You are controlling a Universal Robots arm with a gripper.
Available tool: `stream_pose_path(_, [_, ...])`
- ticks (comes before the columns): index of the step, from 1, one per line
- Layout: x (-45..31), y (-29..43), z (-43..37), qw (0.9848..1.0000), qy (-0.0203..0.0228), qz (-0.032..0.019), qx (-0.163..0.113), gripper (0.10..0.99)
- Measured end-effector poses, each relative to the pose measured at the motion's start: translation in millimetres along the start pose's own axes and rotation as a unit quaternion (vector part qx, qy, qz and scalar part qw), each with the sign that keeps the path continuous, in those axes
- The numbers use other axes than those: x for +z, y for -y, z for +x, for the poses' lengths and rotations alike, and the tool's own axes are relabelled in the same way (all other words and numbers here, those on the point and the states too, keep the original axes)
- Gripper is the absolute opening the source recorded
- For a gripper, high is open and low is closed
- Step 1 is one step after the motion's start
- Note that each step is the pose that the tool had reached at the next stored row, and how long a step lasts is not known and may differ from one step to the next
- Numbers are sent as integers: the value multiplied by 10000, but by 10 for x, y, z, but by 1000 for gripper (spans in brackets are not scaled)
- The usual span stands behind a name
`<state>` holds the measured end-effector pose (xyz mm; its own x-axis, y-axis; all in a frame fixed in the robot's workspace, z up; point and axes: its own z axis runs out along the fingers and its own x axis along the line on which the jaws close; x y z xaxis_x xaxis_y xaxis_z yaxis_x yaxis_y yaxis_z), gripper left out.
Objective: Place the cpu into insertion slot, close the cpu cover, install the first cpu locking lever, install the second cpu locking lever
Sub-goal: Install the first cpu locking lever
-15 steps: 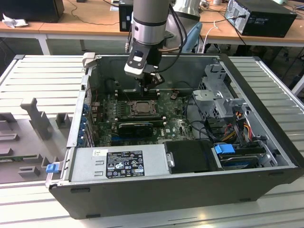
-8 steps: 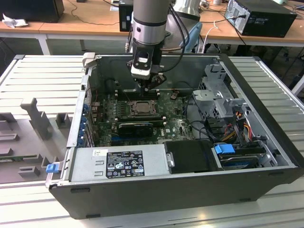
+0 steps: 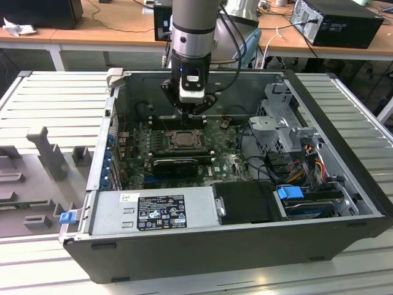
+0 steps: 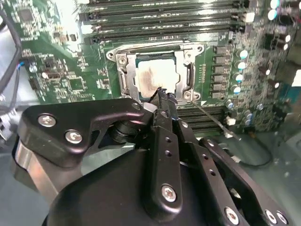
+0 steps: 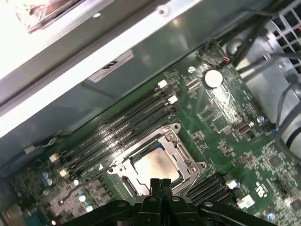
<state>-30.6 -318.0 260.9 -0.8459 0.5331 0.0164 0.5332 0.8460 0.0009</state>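
Gripper (image 5: 160, 182), fingers pressed together and holding nothing, hangs over the socket's near edge. The cpu (image 5: 157, 165) sits in the socket just beyond the fingertips, with the cpu cover (image 5: 182, 149) flat around it.

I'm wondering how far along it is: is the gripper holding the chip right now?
No; in the second wrist view the cpu lies flat inside the cpu cover frame, ahead of the shut gripper.
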Motion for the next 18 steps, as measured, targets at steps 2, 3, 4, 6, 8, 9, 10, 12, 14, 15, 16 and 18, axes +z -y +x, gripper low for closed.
stream_pose_path(2, [1,0,0,9997,0,4,-237,106])
stream_pose_path(3, [1,0,0,9992,0,7,-397,106])
stream_pose_path(4, [1,0,0,9983,0,9,-578,106])
stream_pose_path(6, [2,0,0,9961,0,14,-878,106])
stream_pose_path(8, [3,0,0,9941,-1,17,-1084,106])
stream_pose_path(9, [3,0,0,9932,-1,19,-1164,106])
stream_pose_path(10, [4,0,0,9923,-1,20,-1238,106])
stream_pose_path(12, [4,-1,0,9901,-1,23,-1405,106])
stream_pose_path(14, [5,-1,0,9870,-1,26,-1609,106])
stream_pose_path(15, [6,-1,0,9856,-1,27,-1691,106])
stream_pose_path(16, [6,-1,0,9841,-1,29,-1776,106])
stream_pose_path(18, [7,-1,0,9791,-2,34,-2035,106])
